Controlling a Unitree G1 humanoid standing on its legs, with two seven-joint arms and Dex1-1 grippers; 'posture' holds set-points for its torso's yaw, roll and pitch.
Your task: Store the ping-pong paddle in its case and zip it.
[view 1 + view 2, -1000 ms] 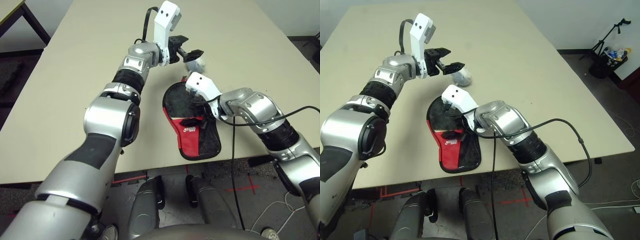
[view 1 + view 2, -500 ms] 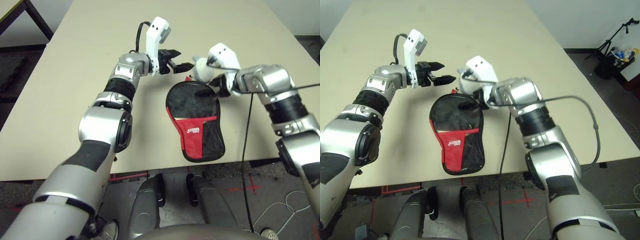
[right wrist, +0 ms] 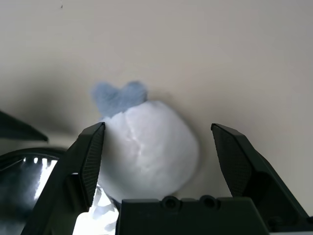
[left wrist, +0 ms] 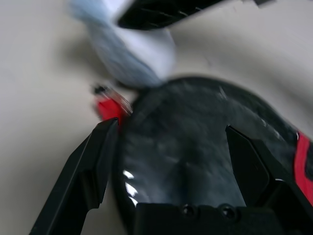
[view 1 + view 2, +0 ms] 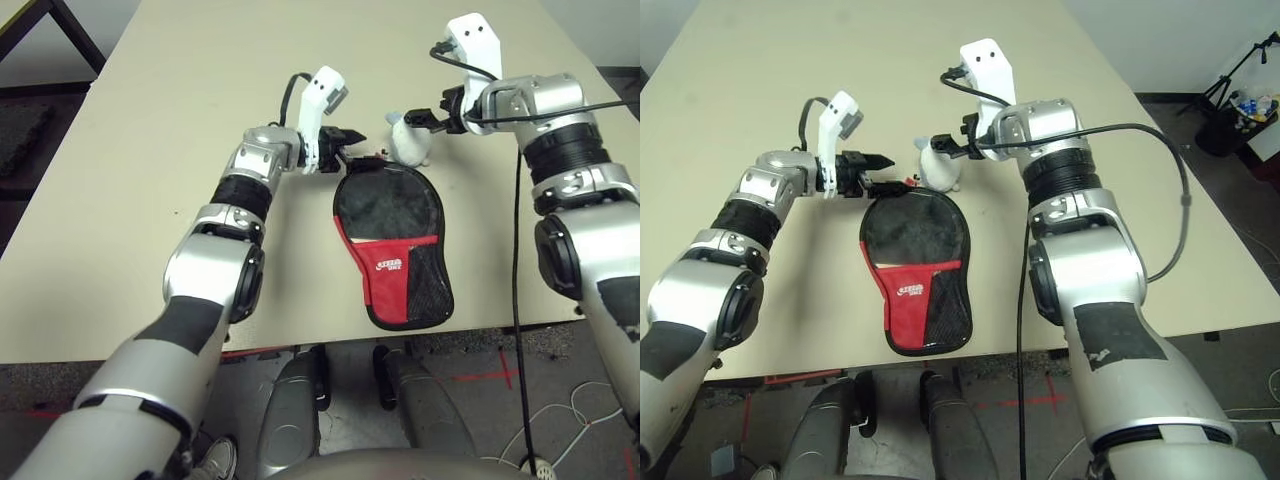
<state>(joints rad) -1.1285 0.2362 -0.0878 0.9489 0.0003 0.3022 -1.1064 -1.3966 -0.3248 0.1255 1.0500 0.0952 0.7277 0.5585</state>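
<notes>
In the left eye view the case (image 5: 385, 255) lies flat on the table (image 5: 180, 110), probably light and floppy, best gripped at its rim; the left wrist view has the left gripper (image 4: 171, 129) spread above it, the right wrist view the right gripper (image 3: 157, 127) spread over the plush (image 3: 146, 147).

On the table (image 5: 160, 120) we have open room past the fluffy ball (image 5: 939, 170), on the side away from us, and again to the right of the paddle case (image 5: 915, 275), where only a black cable (image 5: 516, 300) hangs across; the ball blocks the way just beyond the case's round end, with the right gripper (image 3: 159, 127) over it, and our left gripper (image 4: 171, 127) stands in the way at that same end, while the tabletop left of the case lies free as far as our left forearm (image 5: 205, 270)
</notes>
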